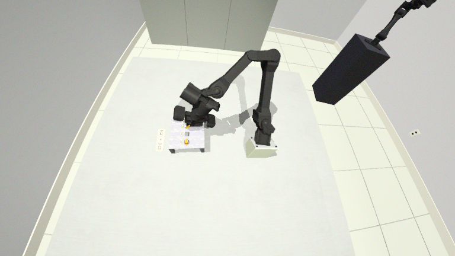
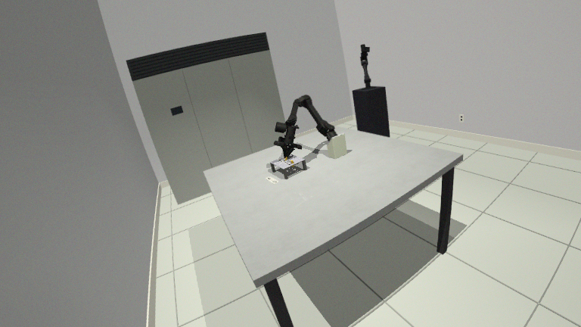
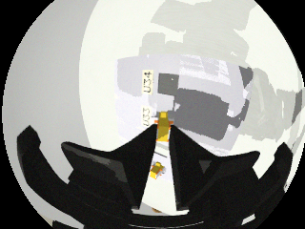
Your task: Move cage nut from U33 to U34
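The black two-fingered claw (image 1: 188, 125) (image 2: 285, 156) (image 3: 163, 129) is closed narrowly on the yellow metal cage nut (image 1: 187, 127) (image 2: 286, 158) (image 3: 163, 130), apparently above the pale rail plate (image 1: 196, 141) (image 3: 128, 97). Square hole U34 (image 3: 168, 83) lies on the far side of the nut, whose long axis runs roughly near to far. The wrist view shows U34 open; the top view hides it but shows a dark hole (image 1: 186, 133), probably U33, beyond the near yellow nut (image 1: 186, 141) (image 2: 292, 162) (image 3: 157, 170).

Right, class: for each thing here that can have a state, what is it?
Gripper: shut on a cage nut.
Held cage nut: gripped; wings unclear.
Other nut: ungripped, at the plate; clipping unclear.
Hole U34: empty.
Rail plate: raised on legs.
Second arm: raised.
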You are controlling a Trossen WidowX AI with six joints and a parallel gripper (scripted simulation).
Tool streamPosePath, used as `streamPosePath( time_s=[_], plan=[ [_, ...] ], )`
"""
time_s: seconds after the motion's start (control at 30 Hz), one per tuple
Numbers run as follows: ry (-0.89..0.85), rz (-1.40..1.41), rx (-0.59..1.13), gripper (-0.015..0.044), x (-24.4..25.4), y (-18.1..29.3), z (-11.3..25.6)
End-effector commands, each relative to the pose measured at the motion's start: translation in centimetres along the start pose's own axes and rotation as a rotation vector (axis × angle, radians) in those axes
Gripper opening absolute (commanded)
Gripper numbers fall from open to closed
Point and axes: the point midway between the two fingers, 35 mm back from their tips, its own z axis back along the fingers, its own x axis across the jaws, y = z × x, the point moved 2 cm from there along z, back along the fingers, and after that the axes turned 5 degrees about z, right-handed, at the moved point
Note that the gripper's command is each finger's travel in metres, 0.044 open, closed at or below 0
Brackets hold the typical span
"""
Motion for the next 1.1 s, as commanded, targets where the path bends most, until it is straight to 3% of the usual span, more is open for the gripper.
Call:
streamPosePath(
  time_s=[0.0, 1.07],
  plan=[
    [0.003, -0.003, -0.002, 0.0033, 0.04, -0.04, 0.00],
    [0.034, -0.003, 0.002, 0.0033, 0.45, -0.16, -0.08]
  ],
)
